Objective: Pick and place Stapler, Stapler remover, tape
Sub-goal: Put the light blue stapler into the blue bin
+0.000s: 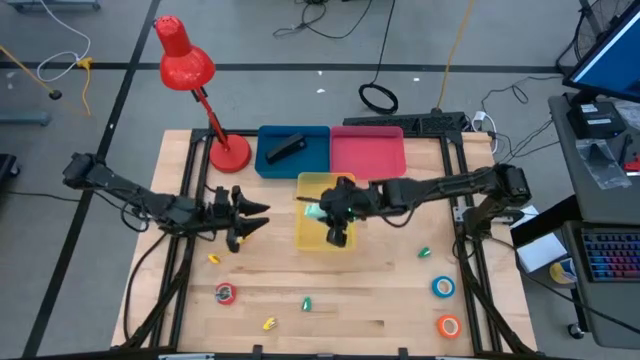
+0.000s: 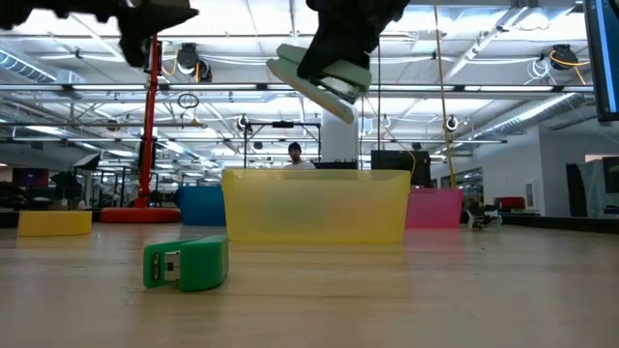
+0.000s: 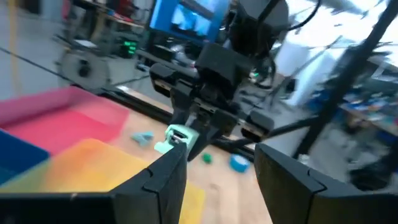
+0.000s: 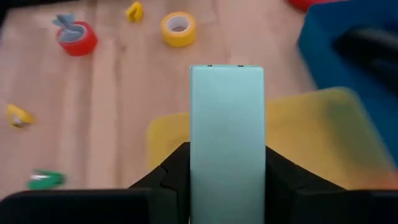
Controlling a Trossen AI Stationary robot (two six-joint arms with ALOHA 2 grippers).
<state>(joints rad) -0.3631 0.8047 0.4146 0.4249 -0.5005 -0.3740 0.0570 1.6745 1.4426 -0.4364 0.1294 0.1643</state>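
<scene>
While right gripper (image 1: 322,212) clasps mint stapler (image 4: 227,140) above yellow bin (image 1: 311,238), left gripper (image 1: 258,214) spread nearby

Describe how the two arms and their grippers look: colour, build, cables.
Both arms are black and slender, built of jointed segments. The left arm has a thin dark cable running along it. The right arm thickens into a bulkier block near its base. The left gripper and right gripper each end in two flat, angular black fingers with matte, stepped faces. No markings show.
</scene>
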